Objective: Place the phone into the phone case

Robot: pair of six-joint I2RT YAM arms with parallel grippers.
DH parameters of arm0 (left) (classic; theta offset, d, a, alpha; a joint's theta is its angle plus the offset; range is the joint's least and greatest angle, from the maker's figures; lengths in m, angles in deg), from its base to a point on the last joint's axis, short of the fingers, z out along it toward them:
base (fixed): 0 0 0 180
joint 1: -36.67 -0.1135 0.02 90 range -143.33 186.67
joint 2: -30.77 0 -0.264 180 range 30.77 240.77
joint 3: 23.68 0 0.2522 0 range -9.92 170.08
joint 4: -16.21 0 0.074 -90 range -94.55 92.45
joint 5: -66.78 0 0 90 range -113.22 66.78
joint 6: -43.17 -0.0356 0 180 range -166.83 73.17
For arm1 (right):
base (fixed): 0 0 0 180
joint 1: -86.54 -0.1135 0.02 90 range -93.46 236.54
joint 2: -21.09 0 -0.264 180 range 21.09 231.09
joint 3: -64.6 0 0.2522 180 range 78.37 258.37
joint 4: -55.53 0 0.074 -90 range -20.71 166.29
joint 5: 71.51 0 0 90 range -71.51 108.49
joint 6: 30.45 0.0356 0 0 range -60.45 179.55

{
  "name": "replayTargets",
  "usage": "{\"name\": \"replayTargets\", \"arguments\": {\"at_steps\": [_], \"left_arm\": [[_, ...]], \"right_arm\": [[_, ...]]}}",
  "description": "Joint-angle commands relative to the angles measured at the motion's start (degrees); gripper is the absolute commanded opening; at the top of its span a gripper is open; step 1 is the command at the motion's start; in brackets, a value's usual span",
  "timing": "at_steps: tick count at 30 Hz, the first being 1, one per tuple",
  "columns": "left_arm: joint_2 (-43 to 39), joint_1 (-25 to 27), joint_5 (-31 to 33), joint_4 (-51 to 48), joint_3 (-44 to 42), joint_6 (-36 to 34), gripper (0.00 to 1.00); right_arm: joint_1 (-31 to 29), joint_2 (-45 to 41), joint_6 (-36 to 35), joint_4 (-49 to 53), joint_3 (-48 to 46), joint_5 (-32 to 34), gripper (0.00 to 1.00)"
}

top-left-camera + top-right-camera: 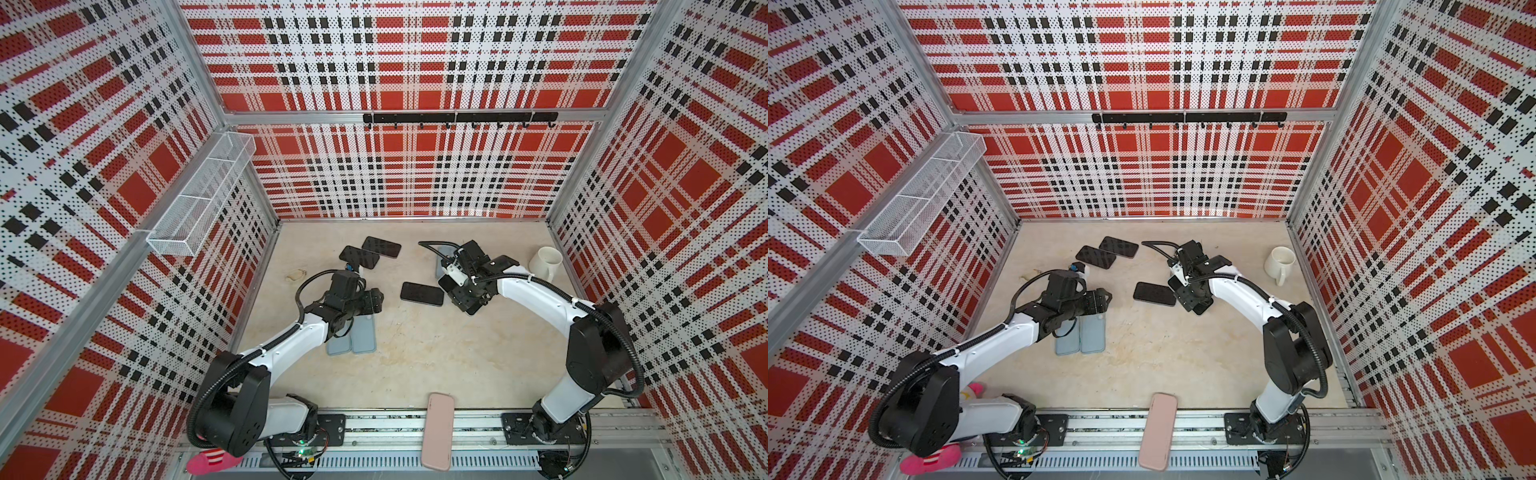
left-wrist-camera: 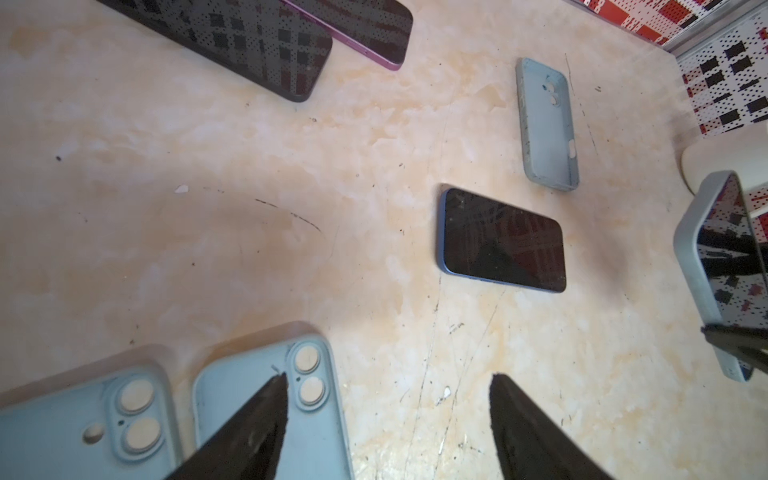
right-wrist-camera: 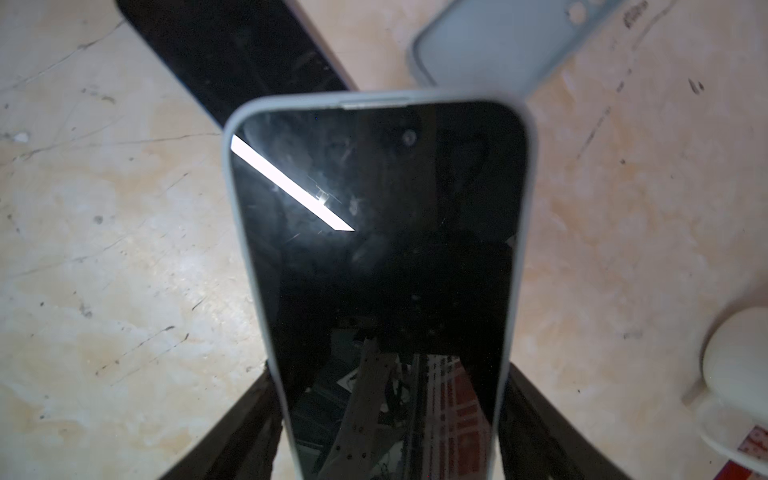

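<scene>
Pink oblong item (image 1: 437,432): lying across the rail at the front edge of the bench (image 1: 415,374); what it is, I am not managing to tell.

Pale blue cases (image 1: 353,338): two, lying side by side toward the front-left, long axes running front to back. Their camera cut-outs are pointing at the far edge, and the left arm is partly covering them.

Left gripper (image 2: 388,378): hovering over the far ends of those cases, jaws standing apart, carrying nothing.

Bare phone (image 1: 422,294): lying screen up at mid-bench, long axis running left to right, sitting nearer the right arm than the left.

Right gripper (image 3: 388,370): clamping the long edges of the held phone (image 3: 374,249) and apparently lifting it clear of the bench. The screen is facing up and the long axis is pointing diagonally toward the far-left corner. A pale rim is running round this phone and looking like a case already fitted. The fingers are hiding its near end, so full seating is not showing.

Empty case (image 3: 498,41): lying open side up just beyond the held phone's far end, long axis running roughly front to back. The right wrist is mostly hiding it in both top views.

Further phones (image 1: 381,247): two, overlapping, lying toward the far edge, left of centre.

Mug (image 1: 546,262): standing near the right edge.
</scene>
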Motion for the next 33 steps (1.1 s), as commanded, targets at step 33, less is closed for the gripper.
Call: {"name": "replayTargets", "arguments": {"at_steps": [33], "left_arm": [[-2.6, 8.6, 5.1, 3.6, -1.5, 3.7, 0.78]], "right_arm": [[16.6, 38.6, 22.6, -5.1, 38.5, 0.6, 0.81]]}}
